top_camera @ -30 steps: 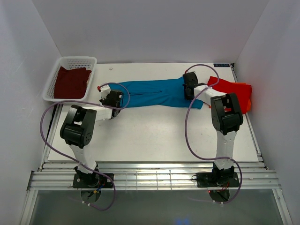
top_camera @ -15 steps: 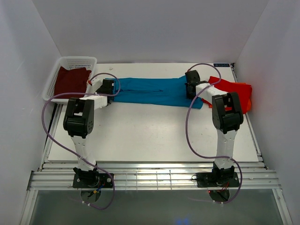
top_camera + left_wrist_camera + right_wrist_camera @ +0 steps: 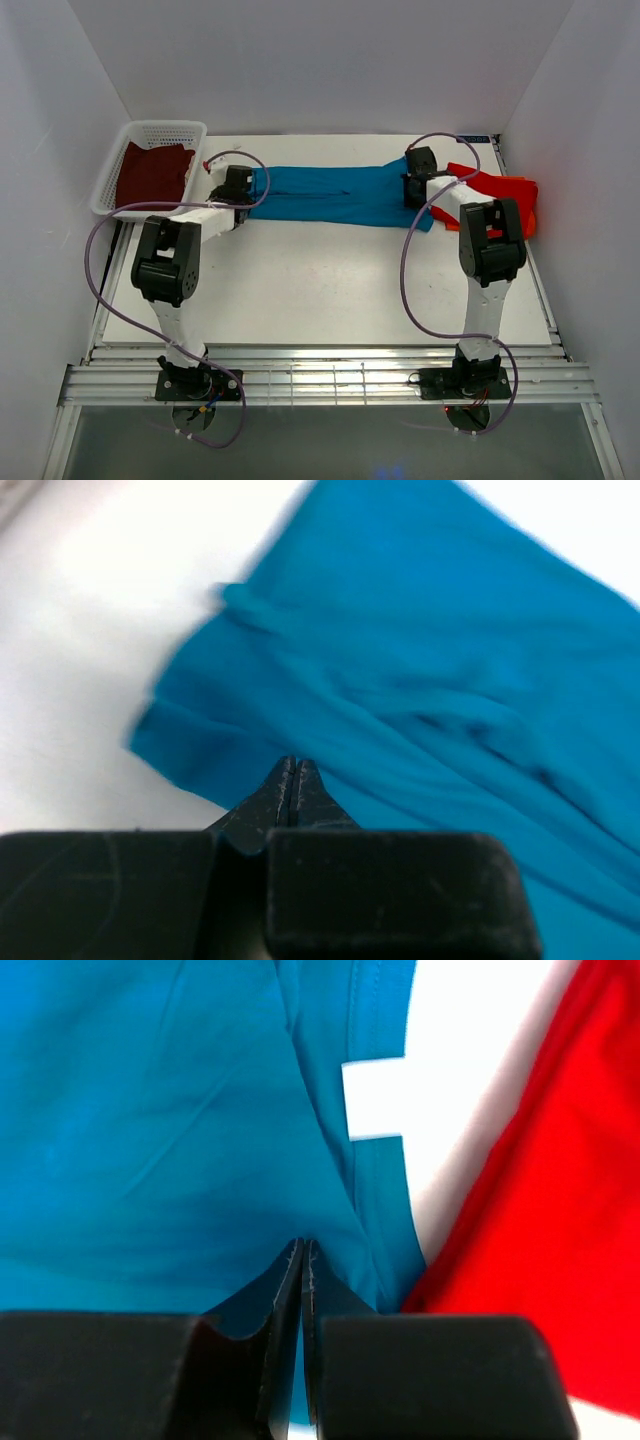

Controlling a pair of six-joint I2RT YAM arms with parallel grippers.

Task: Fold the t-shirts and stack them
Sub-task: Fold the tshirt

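Left pincer (image 3: 240, 184): fingers pressed together, pinching the left end of the teal-blue t-shirt (image 3: 330, 195); in the left wrist view the closed tips (image 3: 293, 767) sit just inside the cloth's (image 3: 420, 680) left edge.
Right pincer (image 3: 417, 186): fingers pressed together on the right end of the same shirt; in the right wrist view the tips (image 3: 303, 1247) meet where the folds of the blue cloth (image 3: 170, 1130) run in.
Teal-blue t-shirt: stretched as a long, narrow band from left to right across the far part of the table (image 3: 320, 290), between the two pincers, with lengthwise creases.
Red-orange t-shirt (image 3: 505, 195): bunched at the far right of the table, beside the right end of the teal-blue one; in the right wrist view its edge (image 3: 530, 1240) lies just right of the blue cloth, and the two seem to touch near the fingertips.
Maroon t-shirt (image 3: 152, 175): lying inside the white mesh basket (image 3: 165, 127).
Basket: at the far left corner, just left of the left pincer.
Arms: both reach to the far side, left arm angled right, right arm angled left.
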